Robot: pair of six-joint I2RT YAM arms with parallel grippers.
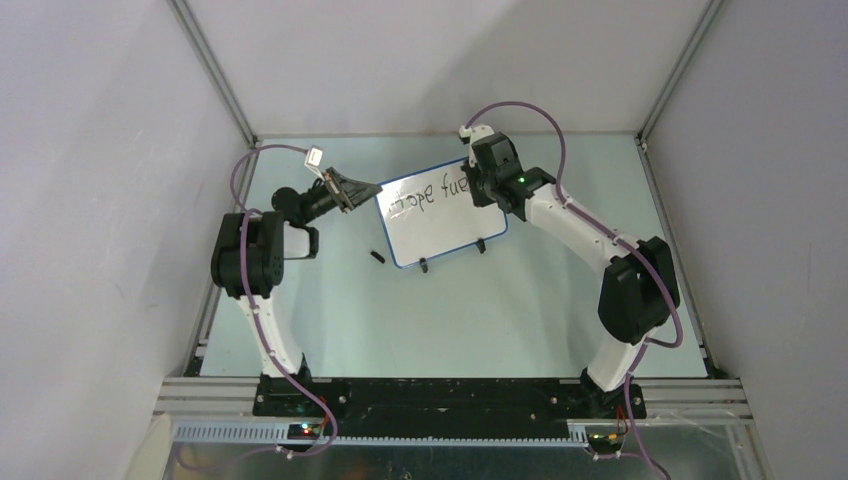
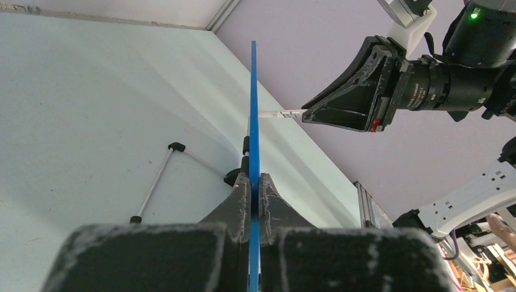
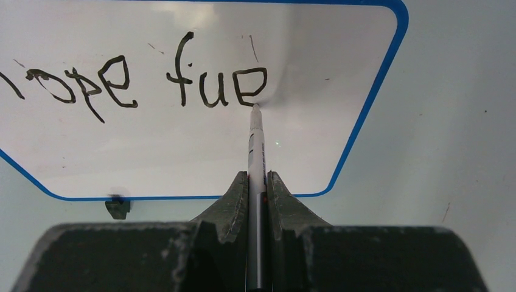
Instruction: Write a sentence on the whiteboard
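On the left of the overhead view I see my left gripper clenched on the left edge of the board. The board rests on the table in the upper middle of the frame, with a small black piece lying near its lower left corner. The writing reads "Hope fue", and to the right my right gripper grasps a pen whose tip touches the board just under the last letter.

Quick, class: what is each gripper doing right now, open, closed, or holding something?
Left gripper: closed, holding the whiteboard by its blue edge.
Right gripper: closed, holding the marker.
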